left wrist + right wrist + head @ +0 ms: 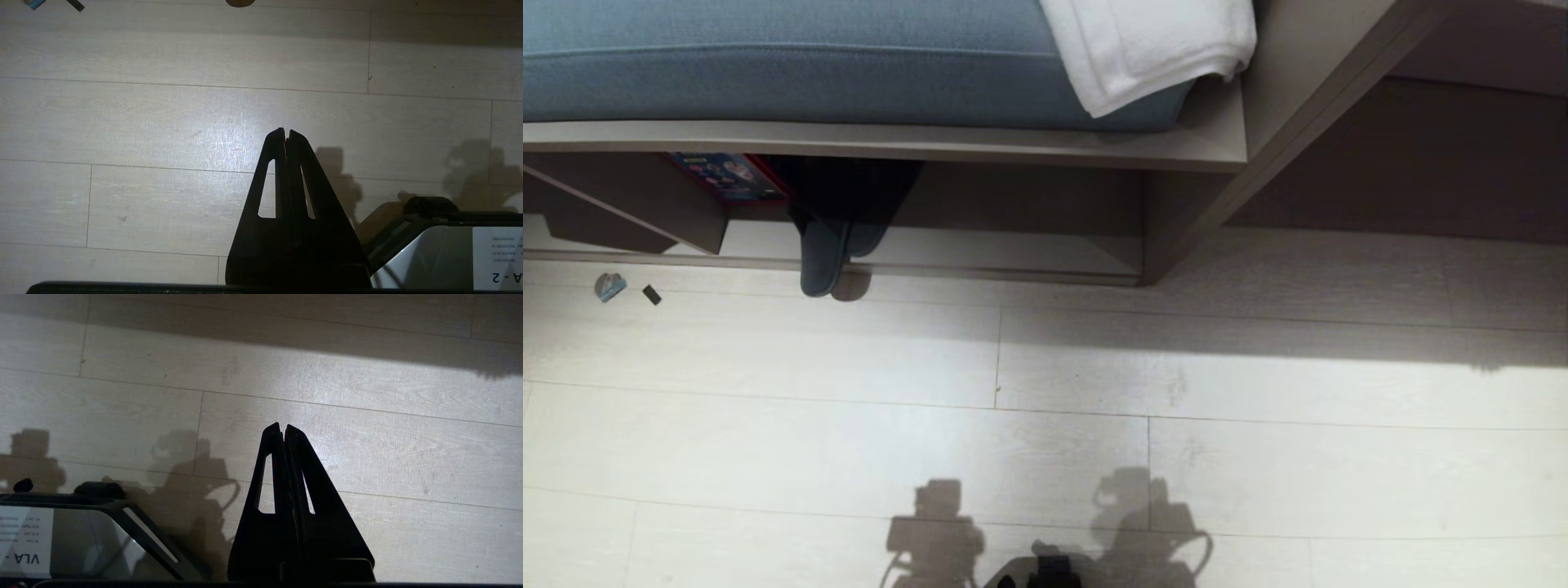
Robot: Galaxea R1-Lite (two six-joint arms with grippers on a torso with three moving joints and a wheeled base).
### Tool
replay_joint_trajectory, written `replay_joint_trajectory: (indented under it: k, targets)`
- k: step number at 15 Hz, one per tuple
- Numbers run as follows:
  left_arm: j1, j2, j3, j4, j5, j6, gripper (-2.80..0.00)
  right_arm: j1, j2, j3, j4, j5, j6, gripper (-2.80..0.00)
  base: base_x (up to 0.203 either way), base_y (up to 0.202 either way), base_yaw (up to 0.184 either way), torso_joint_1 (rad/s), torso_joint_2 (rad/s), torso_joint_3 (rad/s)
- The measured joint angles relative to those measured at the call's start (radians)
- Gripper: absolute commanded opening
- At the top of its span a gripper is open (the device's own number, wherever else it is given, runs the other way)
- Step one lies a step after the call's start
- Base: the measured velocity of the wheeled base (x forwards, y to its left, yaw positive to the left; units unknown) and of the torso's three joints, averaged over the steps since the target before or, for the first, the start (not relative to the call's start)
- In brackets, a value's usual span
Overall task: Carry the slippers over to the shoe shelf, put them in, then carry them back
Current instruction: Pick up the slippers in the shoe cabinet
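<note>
The grey-blue slippers (829,253) lie in the shoe shelf (1013,253), in the left part of its low cubby under the bench board. One slipper pokes out over the shelf's front edge onto the floor. Their inner ends are lost in shadow. Neither arm shows in the head view. In the left wrist view my left gripper (285,132) hangs shut and empty over bare floor. In the right wrist view my right gripper (282,427) is likewise shut and empty above the floorboards, far from the slippers.
A blue cushion (792,65) and a white towel (1152,45) lie on the bench top. A colourful box (731,175) sits in the cubby left of the slippers. Two small bits of litter (625,288) lie on the pale wood floor. My base (445,249) shows beside both grippers.
</note>
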Motion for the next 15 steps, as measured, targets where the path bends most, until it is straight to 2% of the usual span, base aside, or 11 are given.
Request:
replay_joint_trajectory:
  k: [15]
  targets:
    - [0.000, 0.000, 0.000, 0.000, 0.000, 0.000, -2.80, 0.000, 0.000, 0.000, 0.000, 0.001, 0.001, -2.80, 0.000, 0.000, 0.000, 0.001, 0.00, 0.203]
